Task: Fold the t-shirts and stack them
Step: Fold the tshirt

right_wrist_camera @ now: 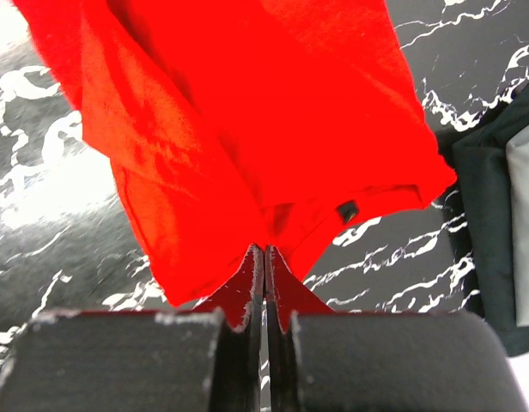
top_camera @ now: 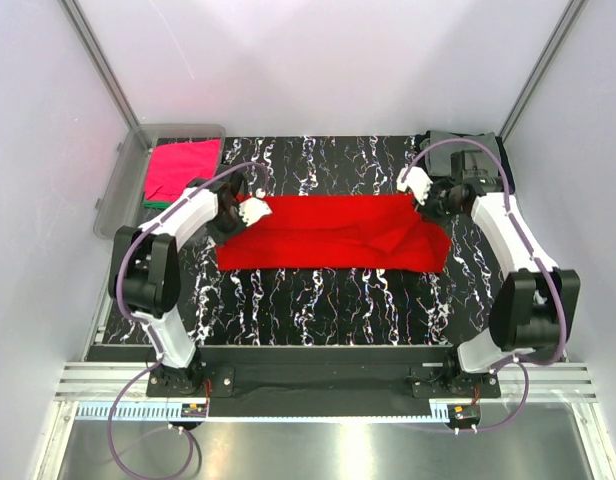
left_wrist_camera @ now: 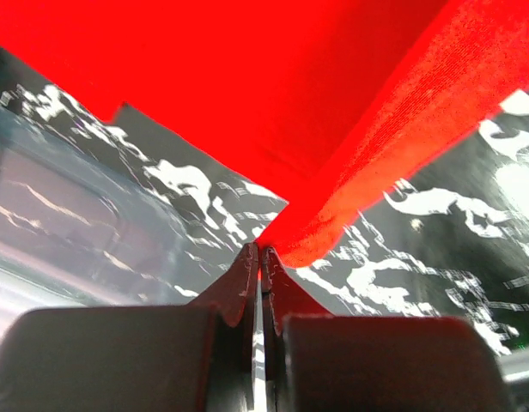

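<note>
green shirt (top_camera: 155, 205): mostly under pink shirt (top_camera: 181, 168) | dark shirts (top_camera: 456, 142): partly behind right arm (top_camera: 500, 228) | bin (left_wrist_camera: 58, 215): blurred

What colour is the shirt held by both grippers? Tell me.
The shirt is plain bright red, clearest in the top external view.

The red t-shirt (top_camera: 333, 232) is seen as bright, plain red all over, w/ a small black tag (right_wrist_camera: 348, 210) on it. The table (top_camera: 318, 300) is coloured black w/ white wiggly lines, like marble. A pink t-shirt (top_camera: 181, 168) is seen in the see-through bin (top_camera: 116, 190), & a green t-shirt (top_camera: 156, 205) edge is seen under it. Dark grey & black cloth (top_camera: 458, 150) is seen at the far right corner. The left arm (top_camera: 178, 225) & right arm (top_camera: 503, 225) are coloured white & black. The walls (top_camera: 318, 70) are coloured pale grey.
</note>
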`<state>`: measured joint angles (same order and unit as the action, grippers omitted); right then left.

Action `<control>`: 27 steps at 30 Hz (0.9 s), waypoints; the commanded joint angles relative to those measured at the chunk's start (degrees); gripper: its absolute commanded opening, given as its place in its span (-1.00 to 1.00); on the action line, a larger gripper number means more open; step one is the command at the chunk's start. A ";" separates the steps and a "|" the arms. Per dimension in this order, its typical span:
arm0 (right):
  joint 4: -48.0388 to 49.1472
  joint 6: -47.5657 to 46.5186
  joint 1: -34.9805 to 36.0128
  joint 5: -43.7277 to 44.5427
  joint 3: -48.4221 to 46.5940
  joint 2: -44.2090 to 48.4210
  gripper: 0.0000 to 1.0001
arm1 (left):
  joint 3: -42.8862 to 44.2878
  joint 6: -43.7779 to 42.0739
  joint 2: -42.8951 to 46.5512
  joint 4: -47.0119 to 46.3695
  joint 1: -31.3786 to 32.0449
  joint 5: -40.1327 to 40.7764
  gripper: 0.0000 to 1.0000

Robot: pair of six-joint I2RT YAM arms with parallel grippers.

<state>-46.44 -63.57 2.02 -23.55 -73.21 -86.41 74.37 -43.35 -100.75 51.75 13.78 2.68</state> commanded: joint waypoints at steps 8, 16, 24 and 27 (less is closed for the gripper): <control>5.47 4.68 0.09 -0.53 -10.54 -10.52 -1.00 | 10.44 -0.33 -8.67 -2.62 -1.48 1.98 -1.00; 6.44 6.18 0.00 -0.18 -15.03 -16.94 -1.00 | 13.96 -0.94 -11.84 -2.62 -2.00 3.12 -1.00; 7.15 7.32 0.00 -0.27 -19.42 -22.92 -1.00 | 17.47 -0.51 -15.79 -2.53 -2.18 4.44 -1.00; 7.41 8.20 0.00 -0.27 -20.92 -24.59 -1.00 | 18.53 -0.59 -16.76 -2.44 -2.18 4.71 -1.00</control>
<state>-41.08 -57.06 2.02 -23.46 -90.80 -110.04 90.11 -43.53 -117.21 49.80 12.21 5.32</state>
